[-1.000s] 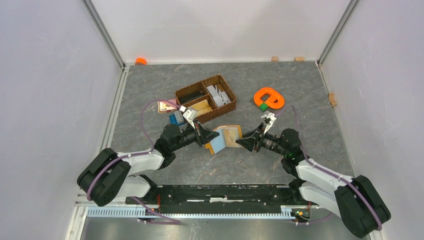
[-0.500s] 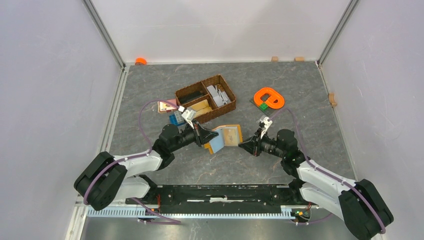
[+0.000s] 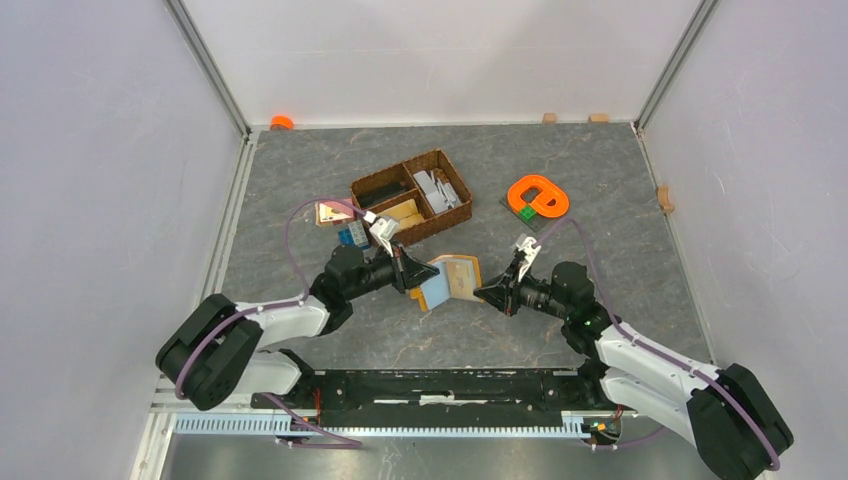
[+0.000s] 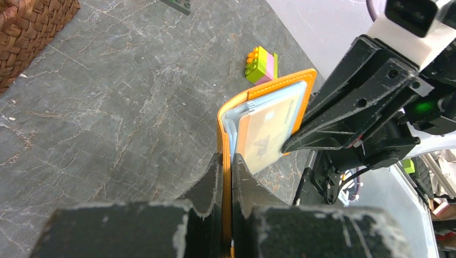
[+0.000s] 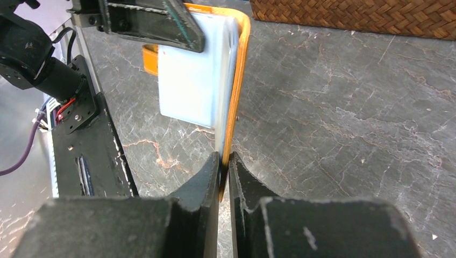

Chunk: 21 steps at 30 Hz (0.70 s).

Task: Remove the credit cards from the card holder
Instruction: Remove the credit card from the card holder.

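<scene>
The card holder (image 3: 451, 279) is open in a shallow V near the middle of the bench (image 3: 600, 170), just in front of the brown wicker basket (image 3: 410, 195) and between my two arms. Its mustard-orange rim frames a light blue panel on the left half and a tan panel on the right half. I cannot tell whether its lower edge touches the bench.

My left fingers (image 3: 420, 274) are clenched on the outer edge of the blue half; in my left wrist view the orange leather runs straight down into the narrow slit between them. A pale tan card (image 4: 263, 141) sits in a clear pocket on the far half, flat against the panel.

My right fingers (image 3: 486, 291) are clenched on the opposite edge, pinching the thin orange rim at the tips, with the blue panel rising beyond them in my right wrist view. So both sets of fingers grip the holder from opposite sides, tips pointing at each other across it.

Farther off, an orange ring (image 3: 538, 195) lies to the right of the basket, and a small yellow, green and pink toy brick (image 4: 262, 63) lies on the bench beyond the holder.
</scene>
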{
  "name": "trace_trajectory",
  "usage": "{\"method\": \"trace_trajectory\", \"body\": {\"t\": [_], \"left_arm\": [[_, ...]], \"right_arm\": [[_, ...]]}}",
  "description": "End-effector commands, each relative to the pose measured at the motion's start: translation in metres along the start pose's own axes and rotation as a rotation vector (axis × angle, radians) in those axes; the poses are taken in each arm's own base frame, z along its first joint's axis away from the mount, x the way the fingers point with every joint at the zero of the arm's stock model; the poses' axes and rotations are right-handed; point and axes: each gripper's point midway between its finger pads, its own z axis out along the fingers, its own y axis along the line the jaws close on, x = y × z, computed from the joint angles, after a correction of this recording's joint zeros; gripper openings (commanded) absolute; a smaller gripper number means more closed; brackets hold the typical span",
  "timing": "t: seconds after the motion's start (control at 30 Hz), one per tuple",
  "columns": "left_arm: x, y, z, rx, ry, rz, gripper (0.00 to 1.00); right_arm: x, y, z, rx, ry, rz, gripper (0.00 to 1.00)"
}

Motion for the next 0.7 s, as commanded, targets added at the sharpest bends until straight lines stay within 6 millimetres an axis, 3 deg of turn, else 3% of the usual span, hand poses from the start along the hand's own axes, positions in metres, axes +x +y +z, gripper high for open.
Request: {"method": "trace_trajectory", "body": {"t": [0.0,0.13,0.37,0.67], "left_arm": [[-0.009,-0.017,0.012,0.099,0.016,0.022,0.02],[-0.007,-0.021,0.017,0.134,0.030,0.005,0.02],[-0.004,-0.006,0.022,0.063,0.039,-0.001,0.02],[-0.003,-0.008,0.025,0.090,0.047,-0.011,0.02]], "right_arm": [[-0.024,0.006,0.007,-0.015,-0.056,-0.069,0.14],[-0.020,0.011,0.013,-0.041,-0.034,-0.071,0.14],[-0.023,0.033,0.011,-0.142,-0.050,-0.093,0.12],[-0.020,0.037,0.013,-0.175,-0.042,-0.087,0.11]]}}
